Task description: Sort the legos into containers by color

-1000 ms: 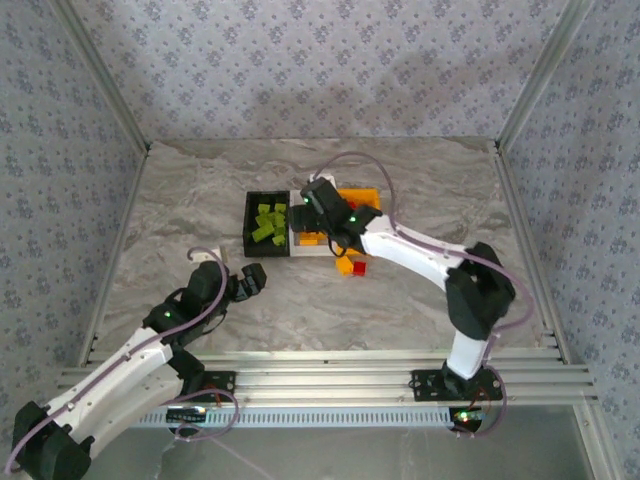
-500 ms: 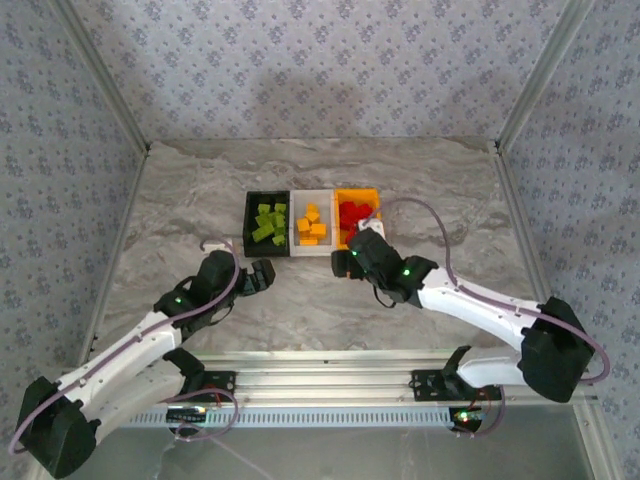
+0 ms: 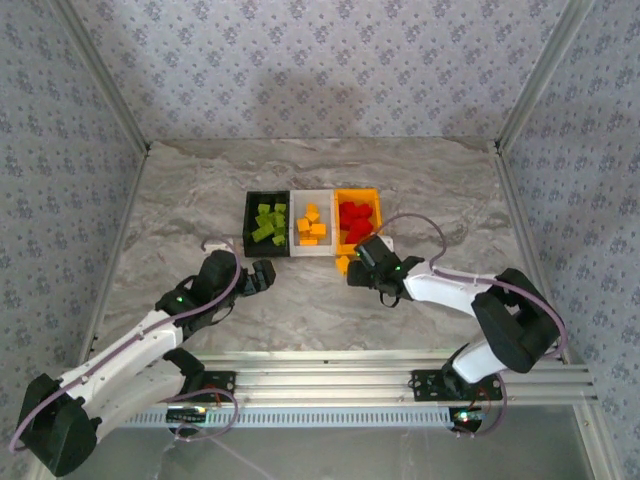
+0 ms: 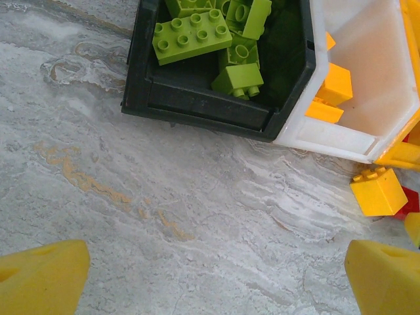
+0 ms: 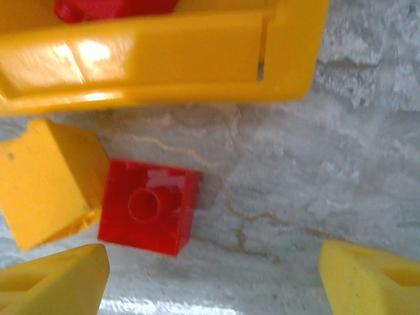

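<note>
Three containers stand side by side: a black one (image 3: 248,222) with green legos (image 3: 268,222), a white one (image 3: 312,250) with orange-yellow legos (image 3: 313,227), and an orange one (image 3: 357,193) with red legos (image 3: 354,217). My right gripper (image 5: 213,282) hangs open just in front of the orange container (image 5: 164,52). A loose red lego (image 5: 149,205) lies upside down near its left finger, beside an orange-yellow lego (image 5: 49,180). My left gripper (image 4: 213,282) is open over bare table, short of the black container (image 4: 197,108) and the white container (image 4: 341,141).
The loose orange-yellow lego (image 4: 378,191) sits on the marble table in front of the white and orange containers. A metal frame with patterned walls bounds the table (image 3: 180,200). Bare marble stretches left, right and behind the containers.
My right arm has drawn back from above the white container and come down low in front of the orange one. The left gripper has edged slightly closer to the black container.
</note>
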You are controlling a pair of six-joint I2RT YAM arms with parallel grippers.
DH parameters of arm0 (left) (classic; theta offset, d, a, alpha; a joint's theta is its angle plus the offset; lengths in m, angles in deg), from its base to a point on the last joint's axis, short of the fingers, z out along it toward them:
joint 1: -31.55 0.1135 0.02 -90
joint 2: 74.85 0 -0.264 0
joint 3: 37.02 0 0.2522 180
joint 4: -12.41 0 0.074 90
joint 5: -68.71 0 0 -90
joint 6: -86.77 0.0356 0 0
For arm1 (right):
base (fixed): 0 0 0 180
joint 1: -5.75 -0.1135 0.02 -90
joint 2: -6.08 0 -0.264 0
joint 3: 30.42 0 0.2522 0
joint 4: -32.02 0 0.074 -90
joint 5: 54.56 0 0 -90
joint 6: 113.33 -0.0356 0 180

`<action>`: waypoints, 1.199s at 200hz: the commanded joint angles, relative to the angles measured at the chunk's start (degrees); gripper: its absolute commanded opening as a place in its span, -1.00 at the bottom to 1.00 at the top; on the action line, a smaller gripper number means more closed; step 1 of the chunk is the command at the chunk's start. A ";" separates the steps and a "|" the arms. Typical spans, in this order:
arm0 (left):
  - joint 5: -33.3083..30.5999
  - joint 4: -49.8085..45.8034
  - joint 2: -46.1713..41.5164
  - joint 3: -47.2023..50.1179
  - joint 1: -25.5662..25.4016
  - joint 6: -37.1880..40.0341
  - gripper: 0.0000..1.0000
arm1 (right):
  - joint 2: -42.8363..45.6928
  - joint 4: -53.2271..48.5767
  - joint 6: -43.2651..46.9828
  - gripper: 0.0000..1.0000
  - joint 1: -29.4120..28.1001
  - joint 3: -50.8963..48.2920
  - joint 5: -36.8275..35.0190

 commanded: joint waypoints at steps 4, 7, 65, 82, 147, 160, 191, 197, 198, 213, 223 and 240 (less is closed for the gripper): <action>0.90 2.38 -0.04 0.53 0.07 0.06 0.99 | 1.40 5.47 -1.43 0.69 0.11 -0.69 -1.52; 0.90 2.41 -0.03 0.61 0.09 -0.02 0.99 | 1.71 5.79 -1.48 0.69 0.13 -1.04 -1.63; 0.86 2.94 0.03 1.16 0.10 -0.14 1.00 | -0.14 2.81 -3.92 0.47 2.83 -0.06 -3.42; 0.90 2.69 -0.05 1.07 0.09 -0.21 0.99 | -1.82 1.63 -4.24 0.39 2.91 0.37 -3.40; 0.19 3.19 0.02 1.23 0.14 0.04 0.99 | 2.57 -5.98 -9.67 0.28 2.98 -5.11 -7.07; 0.13 3.36 0.11 1.29 0.10 0.17 0.99 | 5.63 -8.78 -10.38 0.28 3.10 -6.46 -8.28; 0.27 3.90 0.71 1.60 0.19 0.22 0.99 | 11.81 -10.72 -8.50 0.31 4.12 -7.59 -8.53; 0.37 4.03 0.90 1.60 0.23 0.22 0.99 | 12.50 -9.27 -6.24 0.37 3.96 -7.42 -7.90; 0.42 4.05 0.89 1.60 0.20 0.26 1.00 | 12.60 -9.08 -5.90 0.39 3.88 -7.29 -7.81; 0.57 4.32 1.20 1.56 0.30 0.15 1.00 | 12.37 -7.00 -2.64 0.60 3.56 -5.58 -4.64; 0.73 4.42 1.36 1.51 0.28 0.08 0.99 | 10.56 -6.76 -2.39 0.67 3.58 -4.26 -3.49; 0.69 4.43 1.41 1.51 0.31 0.07 0.99 | 6.24 -5.19 -1.87 0.69 3.57 -2.71 -1.38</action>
